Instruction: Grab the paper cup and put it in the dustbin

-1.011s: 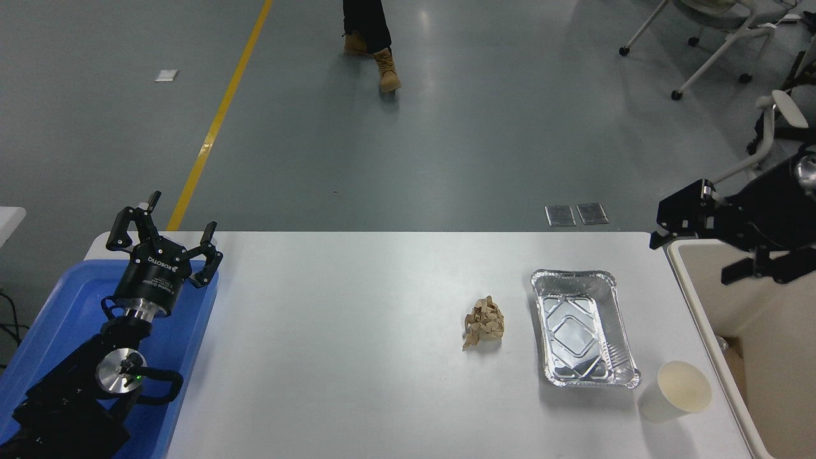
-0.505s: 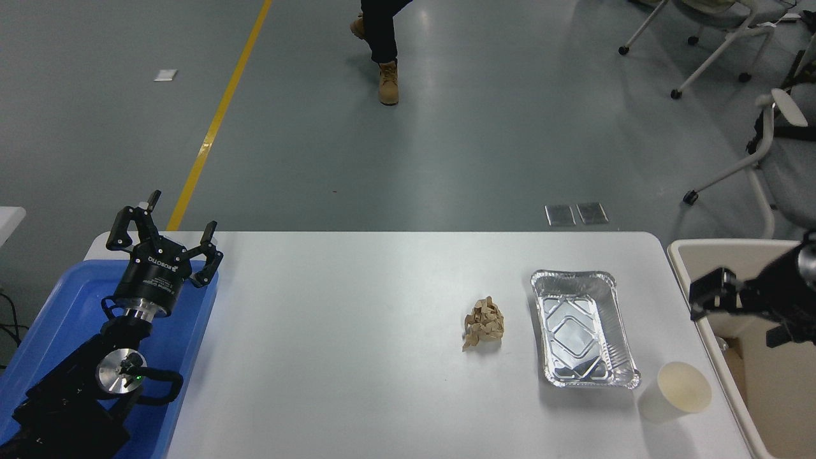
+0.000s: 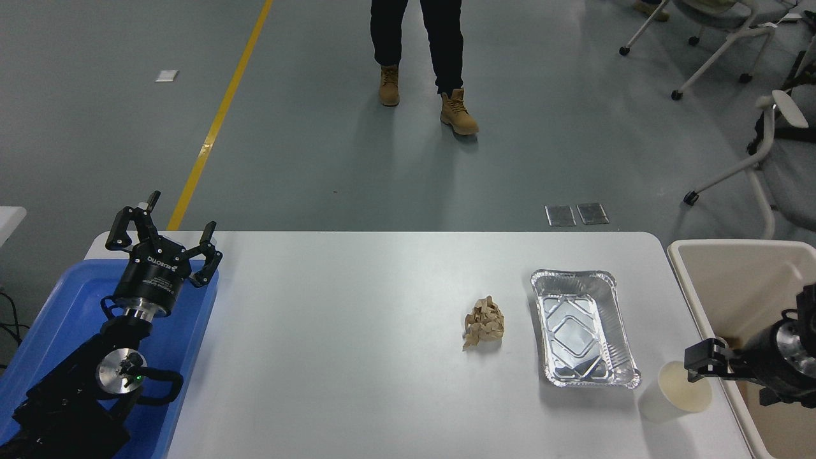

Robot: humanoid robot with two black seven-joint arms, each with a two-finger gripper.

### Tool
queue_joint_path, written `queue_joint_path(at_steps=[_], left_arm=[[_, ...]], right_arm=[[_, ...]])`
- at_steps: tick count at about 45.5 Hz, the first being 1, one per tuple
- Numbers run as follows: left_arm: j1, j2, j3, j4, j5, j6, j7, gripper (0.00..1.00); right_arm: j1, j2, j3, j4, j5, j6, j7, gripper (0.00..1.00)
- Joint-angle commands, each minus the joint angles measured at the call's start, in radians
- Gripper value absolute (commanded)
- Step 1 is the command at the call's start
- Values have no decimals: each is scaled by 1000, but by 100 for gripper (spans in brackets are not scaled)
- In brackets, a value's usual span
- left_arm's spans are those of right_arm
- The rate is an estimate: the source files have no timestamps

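A: Where is the right gripper (image 3: 700, 364) sitting, and how are its fingers?

B: At the cup's (image 3: 677, 394) right rim, above the bin (image 3: 733, 255) edge; fingers spread wide.

A: And the cup?

B: Standing upright, mouth facing up, just beside the foil tray's (image 3: 583, 328) near-right corner. Left gripper (image 3: 167, 241) is resting wide over the blue tray (image 3: 57, 306).

On the table (image 3: 357, 357), the wad (image 3: 484, 322) lies right of centre, the foil tray (image 3: 583, 327) just right of it. The cup (image 3: 676, 392) stands at the tray's lower right corner, the right gripper (image 3: 701, 362) at its rim. The dustbin (image 3: 733, 255) sits off the right edge. The left gripper (image 3: 162, 245) hangs over a tray (image 3: 64, 299) at lower left.
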Motion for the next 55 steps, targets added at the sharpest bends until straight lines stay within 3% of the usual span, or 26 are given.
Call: queue_joint_path(at_steps=[1,8,12,18,24,28,30,46,55], left_arm=[[0,0,0,0,0,1,0,98],[0,0,0,0,0,-1,0,98],[0,0,0,0,0,1,0,98],[0,0,0,0,0,1,0,98],[0,0,0,0,0,-1,0,98],[0,0,0,0,0,1,1,98],[0,0,0,0,0,-1,0,98],[0,0,0,0,0,-1,1,98],[0,0,0,0,1,-1,1,98]], right_arm=[[-124,6,67,-79,-5,-40,1,100],[-145,9,69,-105,-5,-49,1,97],[-162,11,70,-108,-6,-69,1,84],[-182,27,70,-109,-6,-89,1,48],[-177,44,73,-109,-1,-92,1,33],[-181,46,77,-106,0,-92,1,7],[-181,44,75,-105,0,-93,1,0],[-119,3,72,-97,-1,-96,2,0],[78,-55,24,-57,-3,-60,2,0]])
